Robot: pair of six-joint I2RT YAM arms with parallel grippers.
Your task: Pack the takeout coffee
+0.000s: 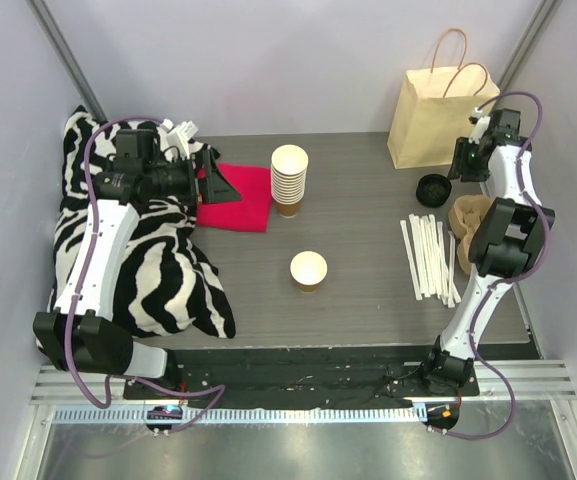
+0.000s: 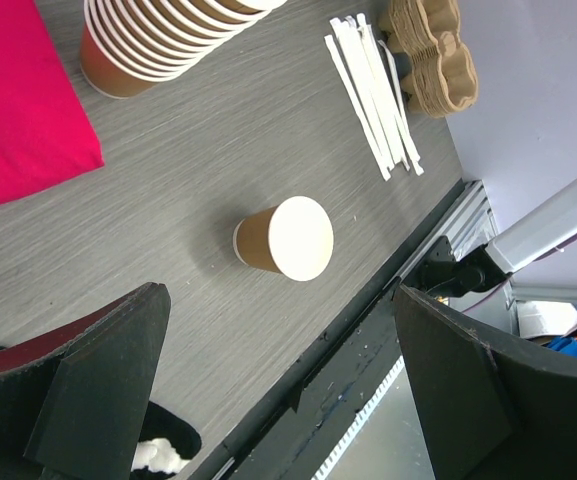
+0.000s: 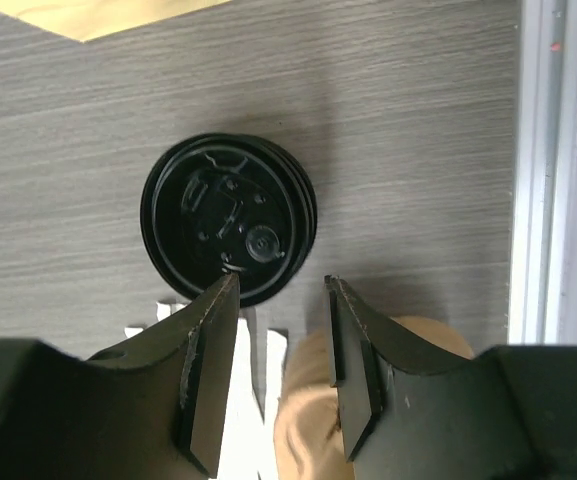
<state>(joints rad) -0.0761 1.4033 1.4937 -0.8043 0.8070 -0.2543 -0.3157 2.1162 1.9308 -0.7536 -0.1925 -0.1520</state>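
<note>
Takeout coffee (image 1: 308, 270) stands on open grey table (image 1: 368, 300). Left gripper (image 2: 276, 292) gapes; right gripper (image 3: 280, 283) half-open over lids (image 3: 228, 218) by rail (image 3: 533, 150).

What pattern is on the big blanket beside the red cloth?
Black-and-white zebra stripes. The blanket shows best in the top external view.

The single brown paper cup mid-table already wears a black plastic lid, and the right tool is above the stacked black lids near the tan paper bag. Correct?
Wrong on the lid: the single brown paper cup is uncovered, its top cream-white in the top external view. The rest holds: the right tool is above the stacked round black plastic lids near the tan paper bag.
</note>
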